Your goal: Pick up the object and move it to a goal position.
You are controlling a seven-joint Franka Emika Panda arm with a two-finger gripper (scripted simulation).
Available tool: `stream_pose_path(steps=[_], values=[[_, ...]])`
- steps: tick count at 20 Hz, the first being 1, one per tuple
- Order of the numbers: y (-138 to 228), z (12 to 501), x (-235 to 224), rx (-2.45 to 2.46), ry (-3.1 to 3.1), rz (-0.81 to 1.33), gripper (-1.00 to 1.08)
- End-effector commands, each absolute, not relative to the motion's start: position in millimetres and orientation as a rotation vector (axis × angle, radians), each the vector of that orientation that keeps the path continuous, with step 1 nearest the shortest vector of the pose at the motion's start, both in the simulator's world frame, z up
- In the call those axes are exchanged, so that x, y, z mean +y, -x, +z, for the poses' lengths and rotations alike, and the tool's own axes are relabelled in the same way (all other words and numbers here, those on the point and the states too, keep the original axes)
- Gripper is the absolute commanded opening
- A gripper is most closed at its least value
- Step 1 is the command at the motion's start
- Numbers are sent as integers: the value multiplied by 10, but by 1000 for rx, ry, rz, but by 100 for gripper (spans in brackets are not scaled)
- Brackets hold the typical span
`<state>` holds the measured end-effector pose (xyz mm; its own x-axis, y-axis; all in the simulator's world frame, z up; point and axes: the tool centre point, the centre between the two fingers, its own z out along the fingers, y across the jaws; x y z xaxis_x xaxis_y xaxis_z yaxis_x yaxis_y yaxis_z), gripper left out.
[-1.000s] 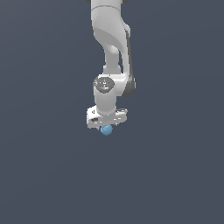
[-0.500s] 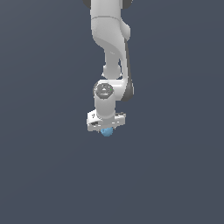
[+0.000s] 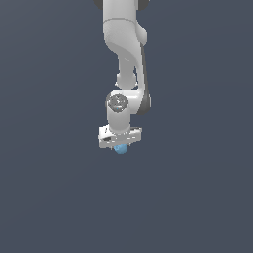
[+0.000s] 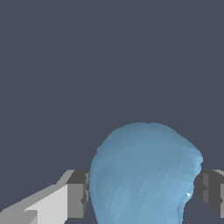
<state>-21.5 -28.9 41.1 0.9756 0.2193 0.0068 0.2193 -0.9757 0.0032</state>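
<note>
One object only: a small light-blue ball (image 3: 120, 148), matte, faceted and slightly lumpy rather than truly round; in the wrist view (image 4: 144, 175) it fills the space between the fingers, its lower part cut off by the frame edge.

Pincer (image 3: 120, 143) is white, blocky, smooth plastic look; arm (image 3: 123, 44) above it is glossy white with rounded joint housings and a dark-grey disc on the wrist joint; arm top is cut off by the frame.

Pincer is clamped on the ball: dark-grey finger pads (image 4: 81, 192) sit against the ball on both sides in the wrist view, gap no wider than the ball itself; one finger is white with a grey pad, the other is mostly out of frame.

In the exterior view the ball pokes out just below the pincer body, upper half hidden by it; fingers themselves too small to resolve there.

Background is uniform dark slate-blue; no edge, shadow or texture to tell whether it is a desk surface or how high the ball sits above it.
</note>
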Motion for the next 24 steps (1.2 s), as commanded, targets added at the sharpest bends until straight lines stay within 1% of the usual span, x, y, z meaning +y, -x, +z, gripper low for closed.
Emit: stream_pose_path(steps=[1, 6, 12, 17, 24], values=[[220, 408, -284, 348, -3120, 9, -100], [244, 488, -313, 348, -3120, 9, -100], [319, 734, -402, 348, -3120, 9, -100], [422, 1074, -524, 349, -3120, 8, -100], [617, 1743, -763, 350, -3121, 7, -100]])
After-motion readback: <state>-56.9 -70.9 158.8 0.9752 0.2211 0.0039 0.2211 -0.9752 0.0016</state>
